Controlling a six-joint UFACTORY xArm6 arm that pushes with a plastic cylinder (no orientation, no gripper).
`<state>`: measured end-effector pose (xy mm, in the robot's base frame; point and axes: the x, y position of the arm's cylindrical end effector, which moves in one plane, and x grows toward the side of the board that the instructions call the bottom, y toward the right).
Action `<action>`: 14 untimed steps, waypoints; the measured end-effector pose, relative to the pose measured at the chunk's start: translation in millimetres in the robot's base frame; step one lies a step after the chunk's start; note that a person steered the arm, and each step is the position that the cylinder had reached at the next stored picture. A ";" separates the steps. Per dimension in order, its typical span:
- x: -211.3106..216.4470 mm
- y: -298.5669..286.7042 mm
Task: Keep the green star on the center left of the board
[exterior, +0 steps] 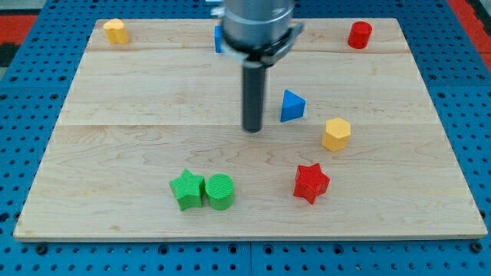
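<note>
Tip [252, 129] sits mid-desk, touching nothing; no gripper on this rig, just the rod, so nothing is open, closed or held. Green star [186, 189] lies at about 7 o'clock from my tip, well apart, near the desk's [115, 92] bottom edge, left of centre. Green cylinder [219, 191] touches the star at its 3 o'clock.

Target is centre left, so the star needs to go toward 10–11 o'clock from where it sits. My guess: I have to get below and right of it, but the cylinder blocks the right side, and room between the star and the bottom edge is thin. The path up-left looks open.

Blue triangle [291, 106] is just beside my tip at 2 o'clock, the yellow block [336, 134] and red star [311, 182] are further right, out of the way. Risk: dragging the cylinder along.
</note>
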<state>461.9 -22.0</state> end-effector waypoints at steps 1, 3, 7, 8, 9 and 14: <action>39.1 -93.8; 155.2 -121.9; 79.5 -32.7; 51.6 -46.6; 51.0 -115.3; -18.5 -213.7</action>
<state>443.4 -235.7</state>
